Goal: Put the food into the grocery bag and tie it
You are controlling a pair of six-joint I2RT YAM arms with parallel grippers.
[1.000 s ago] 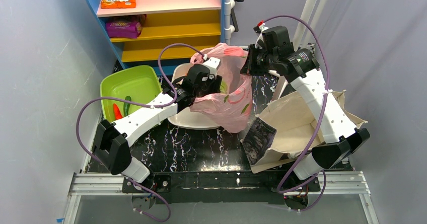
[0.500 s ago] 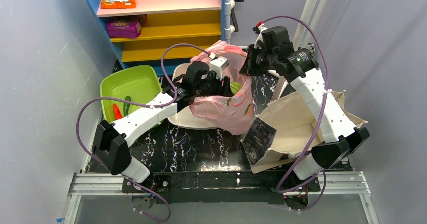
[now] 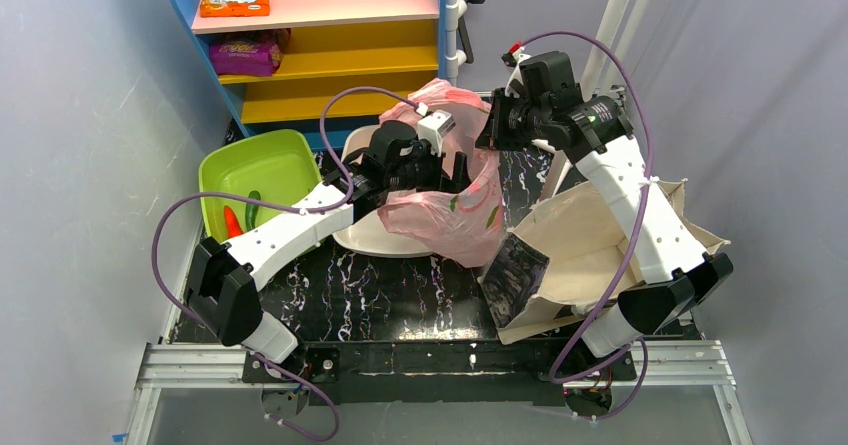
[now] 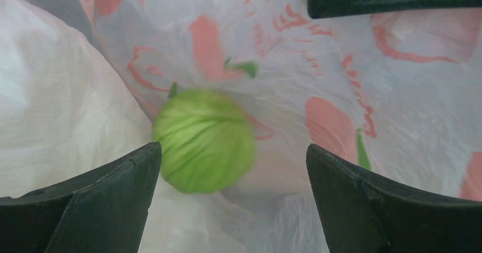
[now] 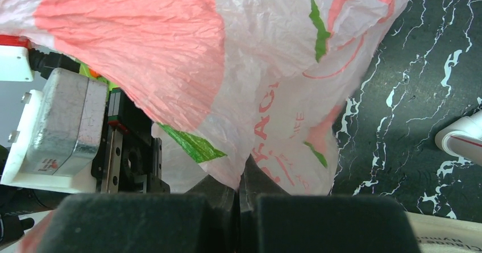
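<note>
One pale green cabbage (image 4: pixel 203 141), blurred, is showing inside the one pink grocery bag (image 3: pixel 455 205), beyond the left pincer (image 3: pixel 443 171), which is gaping, released. The right pincer (image 5: pixel 241 180) is clenching the bag's film. One red piece (image 3: pixel 232 222) and one green piece (image 3: pixel 253 208) are sitting in the green tub (image 3: pixel 275 165), both too small to identify.

white arm links (image 3: pixel 290 230), black joints (image 3: pixel 225 290), purple cables (image 3: pixel 583 34), black tool fingers (image 4: pixel 85 213)

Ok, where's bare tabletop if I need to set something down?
The table is bare at near centre, bordered by the left arm, white dish, pink bag and canvas tote. The back is crowded: green tub, dish and bag sit close together.
</note>
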